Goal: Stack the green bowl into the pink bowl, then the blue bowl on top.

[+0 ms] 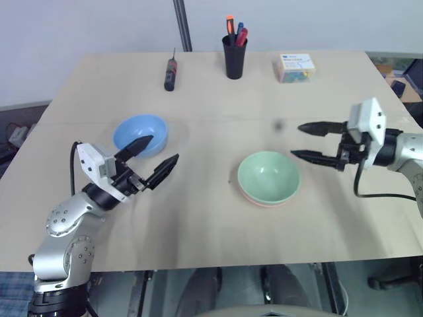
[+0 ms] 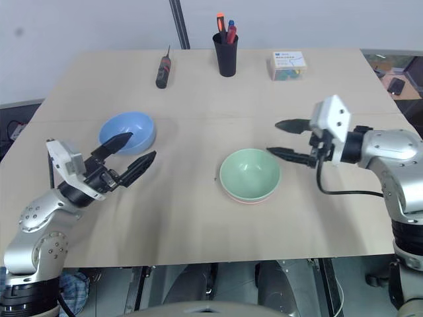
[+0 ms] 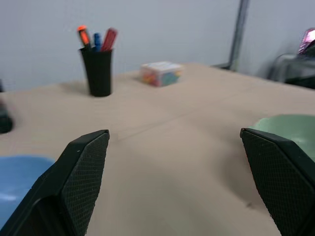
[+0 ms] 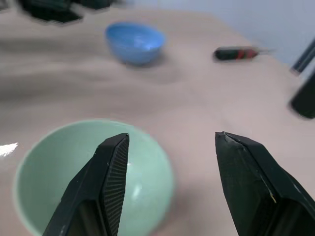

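The green bowl [image 1: 268, 176] sits nested inside the pink bowl [image 1: 264, 202], of which just a thin salmon rim shows beneath it, on the table right of centre. The blue bowl [image 1: 140, 135] stands alone on the table to the left. My right gripper [image 1: 301, 140] hovers open and empty just to the right of the green bowl, pointing left. My left gripper [image 1: 158, 152] is open and empty too, its fingertips close to the blue bowl's near right side, above the table. The right wrist view looks down on the green bowl [image 4: 93, 177] between the fingers.
At the table's far edge stand a black pen cup [image 1: 234, 56] with markers, a dark screwdriver [image 1: 170, 74] and a small box [image 1: 296, 67] of coloured bits. A metal post [image 1: 182, 25] rises behind the table.
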Robot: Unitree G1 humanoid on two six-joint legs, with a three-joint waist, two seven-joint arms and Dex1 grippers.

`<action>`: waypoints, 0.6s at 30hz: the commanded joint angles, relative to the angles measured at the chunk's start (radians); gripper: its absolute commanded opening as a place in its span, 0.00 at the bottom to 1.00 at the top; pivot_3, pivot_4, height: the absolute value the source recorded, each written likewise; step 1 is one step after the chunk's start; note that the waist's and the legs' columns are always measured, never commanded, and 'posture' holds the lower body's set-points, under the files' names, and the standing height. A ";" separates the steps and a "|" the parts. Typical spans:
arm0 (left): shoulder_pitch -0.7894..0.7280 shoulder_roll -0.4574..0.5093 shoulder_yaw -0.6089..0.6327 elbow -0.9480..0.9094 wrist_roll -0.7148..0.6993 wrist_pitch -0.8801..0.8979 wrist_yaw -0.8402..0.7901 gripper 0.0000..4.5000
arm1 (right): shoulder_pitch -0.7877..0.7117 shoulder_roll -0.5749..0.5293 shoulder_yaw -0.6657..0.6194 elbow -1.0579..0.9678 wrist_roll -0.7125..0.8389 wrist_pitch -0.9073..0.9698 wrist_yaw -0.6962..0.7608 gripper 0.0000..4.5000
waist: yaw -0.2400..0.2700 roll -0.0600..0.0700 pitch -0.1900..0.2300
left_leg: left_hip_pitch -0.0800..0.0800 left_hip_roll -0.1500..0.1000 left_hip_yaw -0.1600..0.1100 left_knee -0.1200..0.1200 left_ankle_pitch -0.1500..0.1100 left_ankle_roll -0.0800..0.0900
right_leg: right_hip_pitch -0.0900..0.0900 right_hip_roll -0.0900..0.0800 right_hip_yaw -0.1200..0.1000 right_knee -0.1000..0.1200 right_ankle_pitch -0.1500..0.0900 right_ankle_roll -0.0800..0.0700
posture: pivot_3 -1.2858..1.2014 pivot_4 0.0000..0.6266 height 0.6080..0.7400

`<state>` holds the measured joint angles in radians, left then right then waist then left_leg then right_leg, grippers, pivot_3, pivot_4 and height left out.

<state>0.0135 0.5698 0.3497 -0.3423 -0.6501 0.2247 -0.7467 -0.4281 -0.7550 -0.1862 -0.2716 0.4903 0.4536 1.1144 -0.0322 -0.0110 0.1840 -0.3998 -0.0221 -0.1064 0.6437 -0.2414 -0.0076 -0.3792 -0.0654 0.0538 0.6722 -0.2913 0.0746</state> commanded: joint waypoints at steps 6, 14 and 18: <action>0.043 0.022 0.066 -0.036 0.010 -0.014 0.019 1.00 | 0.126 -0.009 -0.116 0.244 0.043 -0.233 0.144 0.64 | -0.006 0.001 0.000 | 0.001 0.000 0.001 0.000 0.000 0.000 | 0.000 0.000 0.001 0.001 0.000 0.000 | 0.52 0.24 1.00; -0.081 0.193 0.070 0.152 0.183 0.125 0.157 1.00 | 0.110 -0.007 -0.114 0.302 0.082 -0.299 0.204 0.64 | -0.005 0.001 0.001 | 0.002 -0.001 0.002 0.002 0.000 0.000 | 0.000 0.002 0.001 0.004 0.000 0.000 | 0.52 0.24 1.00; -0.177 0.282 0.014 0.292 0.260 0.175 0.157 1.00 | 0.087 0.003 -0.103 0.282 0.107 -0.321 0.225 0.64 | -0.008 0.001 0.001 | 0.002 -0.002 0.002 0.002 0.000 0.000 | 0.000 0.002 0.001 0.005 0.000 0.000 | 0.52 0.24 1.00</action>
<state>-0.1344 0.8223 0.3777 -0.0872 -0.4285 0.3892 -0.5910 -0.3210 -0.7471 -0.2647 0.0447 0.5619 0.1570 1.3264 -0.0399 -0.0097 0.1848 -0.3976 -0.0238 -0.1043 0.6459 -0.2414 -0.0076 -0.3791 -0.0637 0.0552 0.6767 -0.2914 0.0747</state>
